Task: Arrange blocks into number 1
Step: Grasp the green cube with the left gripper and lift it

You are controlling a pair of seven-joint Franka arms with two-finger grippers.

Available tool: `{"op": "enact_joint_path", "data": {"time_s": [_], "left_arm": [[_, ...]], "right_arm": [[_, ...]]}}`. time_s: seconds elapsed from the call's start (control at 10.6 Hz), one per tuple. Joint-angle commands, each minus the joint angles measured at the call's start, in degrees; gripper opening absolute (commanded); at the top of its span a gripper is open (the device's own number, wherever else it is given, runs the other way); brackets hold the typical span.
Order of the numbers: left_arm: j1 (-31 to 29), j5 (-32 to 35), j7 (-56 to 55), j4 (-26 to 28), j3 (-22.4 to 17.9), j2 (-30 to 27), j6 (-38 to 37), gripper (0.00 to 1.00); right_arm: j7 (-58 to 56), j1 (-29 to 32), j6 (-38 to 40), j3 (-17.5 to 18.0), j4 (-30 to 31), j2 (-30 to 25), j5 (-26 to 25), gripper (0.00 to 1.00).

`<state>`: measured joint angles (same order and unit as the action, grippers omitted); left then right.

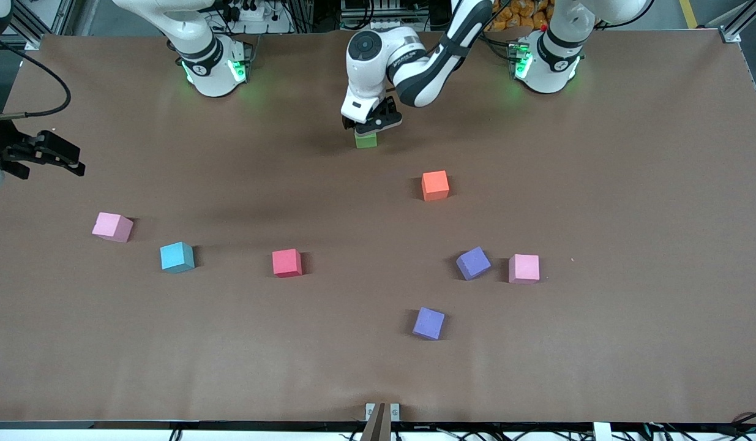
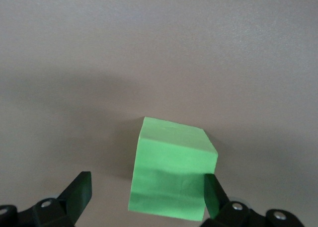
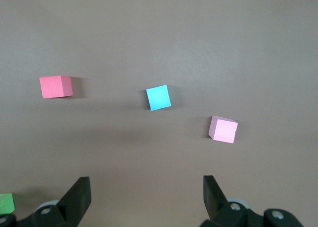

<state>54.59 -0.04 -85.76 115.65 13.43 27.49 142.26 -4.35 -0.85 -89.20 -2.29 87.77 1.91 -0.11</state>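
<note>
Trouble could come from the offset: the green block (image 2: 171, 175) sits on the table between the spread fingers of the left gripper (image 1: 370, 125), but crowds one finger (image 2: 212, 194), so closing could nudge or twist it. Only the left wrist view shows that; from the front the gripper hides part of the block. The right gripper (image 1: 44, 156), spread and empty, waits over the table's right-arm end, other blocks scattered.
</note>
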Motion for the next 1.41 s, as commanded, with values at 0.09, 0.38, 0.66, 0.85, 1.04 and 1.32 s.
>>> {"op": "enact_joint_path", "data": {"time_s": [0.09,0.38,0.66,0.85,1.04,1.32], "left_arm": [[0.2,1.7,-1.8,-2.6,-0.3,2.0,0.6,1.00],[0.2,2.6,-1.8,-3.6,-0.5,3.1,0.7,1.00],[0.2,2.7,-1.8,-4.2,-0.6,3.8,0.9,1.00],[0.1,2.7,-1.7,-4.2,-0.5,3.8,0.9,0.02],[0.3,2.9,-1.3,-4.3,-0.5,3.9,0.9,0.00],[-1.8,9.3,2.5,-7.1,-0.8,4.1,0.6,0.00]], "right_arm": [[0.8,0.1,-0.3,-0.1,1.1,-1.0,0.7,1.00],[0.7,0.1,0.2,-0.1,1.2,-0.4,0.3,1.00],[0.7,-0.4,0.8,0.0,2.3,1.3,0.2,1.00],[0.9,-0.3,-0.3,-0.1,2.6,0.0,0.2,1.00],[1.2,-0.2,-2.9,-0.1,3.6,-2.4,0.3,1.00],[1.3,-0.3,-2.8,-0.1,3.7,-3.8,0.3,1.00]]}}
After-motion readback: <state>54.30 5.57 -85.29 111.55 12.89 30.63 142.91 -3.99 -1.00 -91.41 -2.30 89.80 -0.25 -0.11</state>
